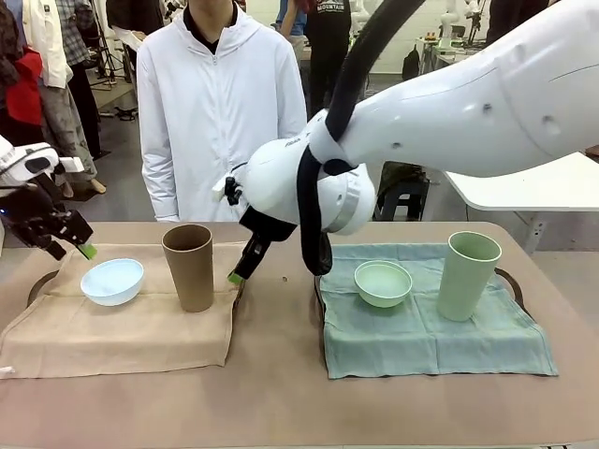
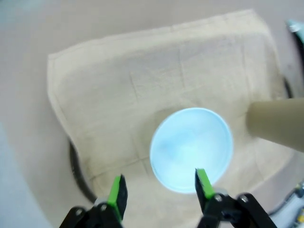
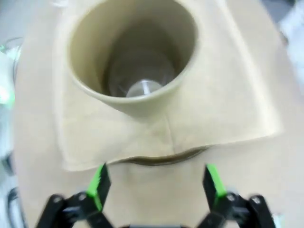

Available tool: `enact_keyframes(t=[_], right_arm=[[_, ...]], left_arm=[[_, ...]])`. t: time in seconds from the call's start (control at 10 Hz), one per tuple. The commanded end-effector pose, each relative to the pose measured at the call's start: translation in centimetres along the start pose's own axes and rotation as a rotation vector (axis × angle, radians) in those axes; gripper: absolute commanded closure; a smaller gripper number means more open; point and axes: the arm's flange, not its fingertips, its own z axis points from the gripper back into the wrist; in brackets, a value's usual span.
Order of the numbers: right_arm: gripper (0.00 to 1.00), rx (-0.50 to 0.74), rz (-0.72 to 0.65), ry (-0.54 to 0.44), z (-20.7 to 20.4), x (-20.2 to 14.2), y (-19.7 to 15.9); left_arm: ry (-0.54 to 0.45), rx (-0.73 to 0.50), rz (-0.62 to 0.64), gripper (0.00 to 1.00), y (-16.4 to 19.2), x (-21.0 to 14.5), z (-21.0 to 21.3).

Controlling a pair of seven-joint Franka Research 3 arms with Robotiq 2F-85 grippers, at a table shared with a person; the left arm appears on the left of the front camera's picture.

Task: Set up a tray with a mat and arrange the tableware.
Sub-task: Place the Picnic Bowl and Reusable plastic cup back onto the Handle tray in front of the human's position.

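Observation:
On the left, a tan mat [image 1: 122,327] covers a tray [image 1: 37,281] and carries a pale blue bowl [image 1: 112,281] and a tan-brown cup [image 1: 189,267]. My left gripper [image 1: 73,245] hovers just above and left of the bowl, open; the left wrist view has the bowl [image 2: 191,149] just beyond its spread fingertips [image 2: 116,190]. My right gripper [image 1: 239,271] hangs open right of the tan-brown cup, off the mat's edge. Seen from the right wrist, the cup [image 3: 133,57] stands upright ahead of the gripper [image 3: 156,183]. A mint green bowl [image 1: 383,282] and a pale green cup [image 1: 468,275] rest on a green mat [image 1: 430,337].
A person in a white jacket [image 1: 220,103] stands at the far side of the table, behind the tan-brown cup. My right arm's large white body [image 1: 449,112] spans the upper right. A dark tray rim [image 3: 166,159] peeks from under the tan mat's edge. Bare tabletop [image 1: 281,402] runs along the front.

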Motion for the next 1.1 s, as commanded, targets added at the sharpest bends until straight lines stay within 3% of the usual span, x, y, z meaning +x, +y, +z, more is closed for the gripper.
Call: enact_keyframes(t=[0.0,0.3,0.4,0.5,0.8,0.9,1.0], right_arm=[[0.0,-0.09,-0.279,0.095,5.0,1.8,3.0],[0.0,-0.231,-0.631,0.245,12.2,3.6,5.4],[0.0,-0.256,-0.728,0.355,14.1,4.3,7.2],[0.0,-0.298,-0.786,0.352,15.8,5.4,8.2],[0.0,-0.378,-0.878,0.389,18.9,7.1,9.8],[0.0,-0.356,-0.83,0.38,18.8,4.9,10.8],[0.0,-0.356,-0.83,0.38,18.8,4.9,10.8]], left_arm=[[-0.029,0.004,-0.095,0.24,-1.7,-1.4,3.4],[0.003,0.051,-0.167,0.24,-4.9,-0.8,7.3],[0.001,0.07,-0.175,0.24,-6.3,-0.9,8.2],[0.013,0.091,-0.16,0.24,-7.3,-0.9,9.0],[0.072,0.153,0.085,0.24,-9.7,-0.6,11.3],[0.009,0.114,-0.094,0.24,-8.2,-1.0,9.7],[0.009,0.114,-0.094,0.24,-8.2,-1.0,9.7]])
